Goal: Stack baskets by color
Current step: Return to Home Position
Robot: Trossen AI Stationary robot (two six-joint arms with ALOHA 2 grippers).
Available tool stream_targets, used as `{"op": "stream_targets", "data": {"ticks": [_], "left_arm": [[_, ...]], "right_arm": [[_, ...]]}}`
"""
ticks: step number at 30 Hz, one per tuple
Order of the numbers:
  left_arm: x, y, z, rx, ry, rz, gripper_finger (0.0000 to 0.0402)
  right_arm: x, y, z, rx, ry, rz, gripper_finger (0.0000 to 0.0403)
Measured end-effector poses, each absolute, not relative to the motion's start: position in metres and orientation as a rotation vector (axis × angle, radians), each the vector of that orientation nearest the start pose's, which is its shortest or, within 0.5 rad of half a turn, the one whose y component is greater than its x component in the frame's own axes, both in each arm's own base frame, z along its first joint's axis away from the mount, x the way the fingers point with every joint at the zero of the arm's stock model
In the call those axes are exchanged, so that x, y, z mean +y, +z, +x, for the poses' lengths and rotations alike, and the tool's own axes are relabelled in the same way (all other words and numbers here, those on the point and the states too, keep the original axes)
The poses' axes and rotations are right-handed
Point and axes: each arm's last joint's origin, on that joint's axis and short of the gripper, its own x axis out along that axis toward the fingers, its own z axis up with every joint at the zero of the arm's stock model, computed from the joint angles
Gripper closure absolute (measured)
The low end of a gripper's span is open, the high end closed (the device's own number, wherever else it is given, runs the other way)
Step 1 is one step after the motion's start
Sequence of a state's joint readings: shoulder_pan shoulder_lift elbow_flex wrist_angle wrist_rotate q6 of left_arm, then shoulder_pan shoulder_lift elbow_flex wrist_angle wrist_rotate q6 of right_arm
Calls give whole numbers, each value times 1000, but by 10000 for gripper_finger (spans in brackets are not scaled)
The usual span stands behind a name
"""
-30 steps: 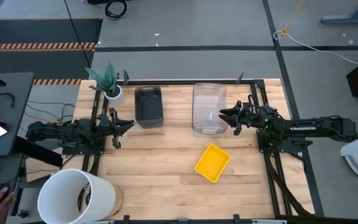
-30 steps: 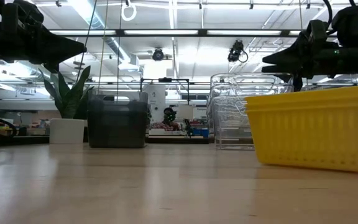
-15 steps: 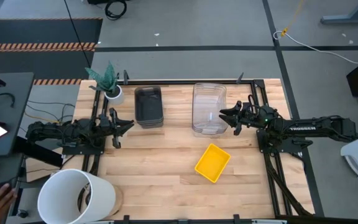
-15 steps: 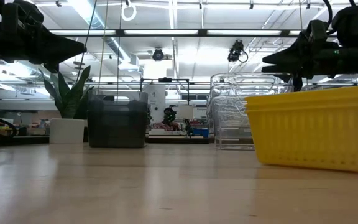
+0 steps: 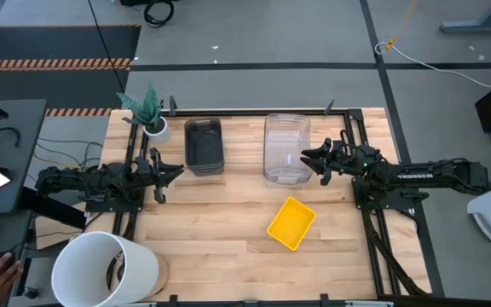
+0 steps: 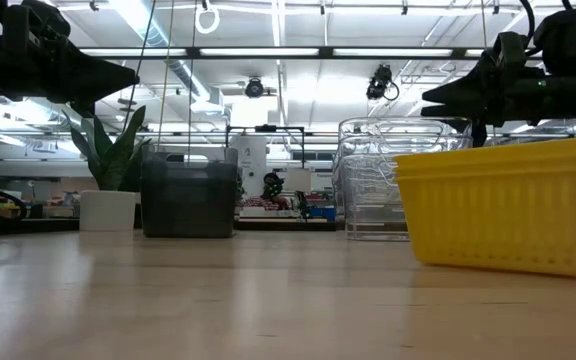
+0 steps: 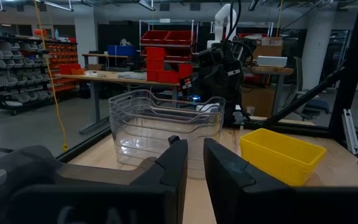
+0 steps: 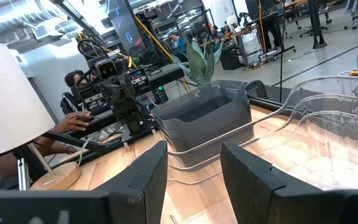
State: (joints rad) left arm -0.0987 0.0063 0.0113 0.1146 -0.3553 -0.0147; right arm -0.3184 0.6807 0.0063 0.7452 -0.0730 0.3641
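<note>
**Both claws over the counter (image 5: 211,230), empty.** The fingers of the left claw (image 5: 175,171) were seen narrowly apart, and those of the right claw (image 5: 307,159) wider apart. The clear baskets (image 5: 286,150) were stacked just beside the right claw, which was pointed at their side. The grey baskets (image 5: 204,146) were stacked just beside the left claw, toward the far edge. Both stacks were set open side up, with long axes running from far edge to near edge. The yellow basket was placed nearer the front edge, apart from both claws, with its long axis turned diagonally. "TROSSEN" could be read on the right arm (image 5: 416,176).
</note>
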Motion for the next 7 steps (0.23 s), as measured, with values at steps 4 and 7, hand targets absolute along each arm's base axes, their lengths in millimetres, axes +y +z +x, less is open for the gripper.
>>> {"op": "stream_targets", "data": {"ticks": [4,7], "left_arm": [[1,178,95,-119,255,-42,345],[1,178,95,-118,255,-42,348]], "right_arm": [[-42,170,134,-114,-230,348,248],[-42,170,134,-114,-230,348,248]]}}
